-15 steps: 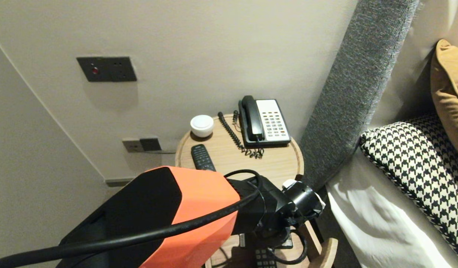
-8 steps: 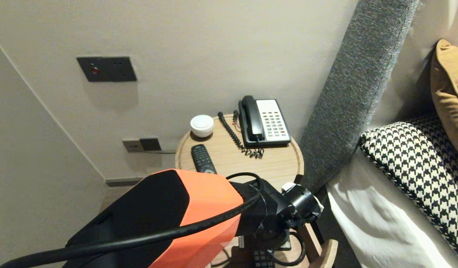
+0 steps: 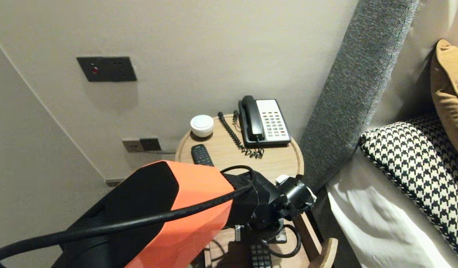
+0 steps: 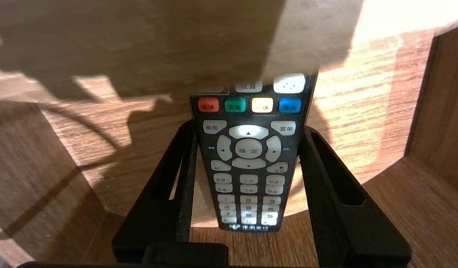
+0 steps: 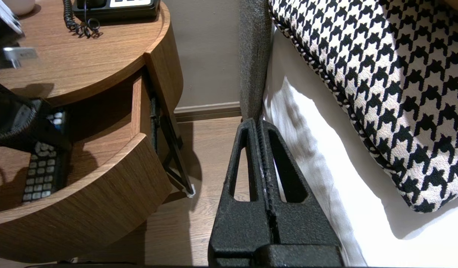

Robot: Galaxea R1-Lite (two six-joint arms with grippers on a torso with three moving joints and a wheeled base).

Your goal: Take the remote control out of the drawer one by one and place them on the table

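The left arm has eased back a touch, and more of the keypad shows below its wrist now. The left gripper [image 4: 248, 128] is down in the open drawer [image 4: 366, 108], fingers clamped on the sides of the remote [image 4: 249, 160], keys up; resting on the drawer floor or just off it, I can't tell. Best kept level and clear of the drawer wall, I'd say. The right gripper [image 5: 259, 123] hangs pressed together beside the bed [image 5: 310, 156]. Up on the round bedside table [image 3: 281, 163]: a second remote [image 3: 201, 154], a white bowl [image 3: 202, 125], a telephone [image 3: 265, 122].
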